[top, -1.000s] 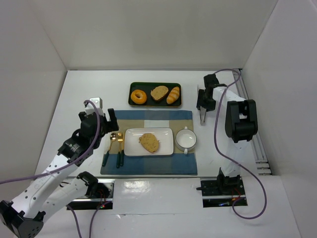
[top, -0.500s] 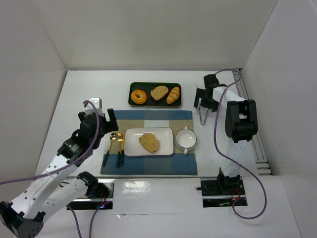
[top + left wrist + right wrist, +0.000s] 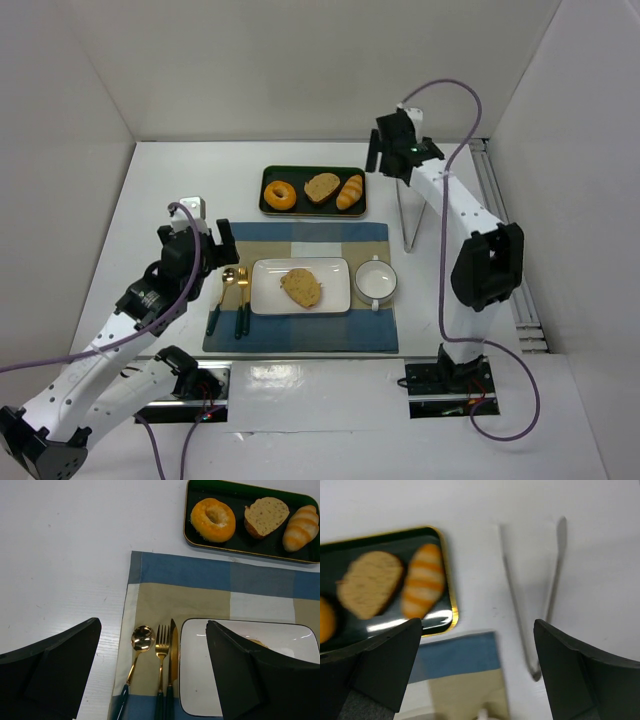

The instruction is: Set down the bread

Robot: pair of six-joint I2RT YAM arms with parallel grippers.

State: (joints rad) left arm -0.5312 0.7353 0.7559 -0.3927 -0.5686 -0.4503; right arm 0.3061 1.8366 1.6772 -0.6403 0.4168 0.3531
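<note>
The bread (image 3: 301, 287), a golden-brown toasted slice, lies flat on the white plate (image 3: 266, 298) on the checked placemat. The left wrist view shows only a sliver of the bread (image 3: 258, 641) behind one finger. My left gripper (image 3: 212, 250) (image 3: 152, 625) hovers open over the cutlery at the mat's left edge, with nothing between its fingers. My right gripper (image 3: 386, 156) (image 3: 477, 630) is open and empty, raised beyond the tray's right end. Metal tongs (image 3: 405, 230) (image 3: 516, 600) lie loose on the table below it.
A dark tray (image 3: 312, 211) at the back holds a ring donut (image 3: 279, 194), a paler crusted slice (image 3: 322, 187) and a striped croissant roll (image 3: 350, 192). A white cup (image 3: 375, 280) stands right of the plate. Gold spoon, fork and knife (image 3: 235, 295) lie left of it.
My right gripper opened, let go of the tongs, then rose and swung back-left toward the tray's far right corner. The tongs stay on the table. The left arm and the bread have not moved.
</note>
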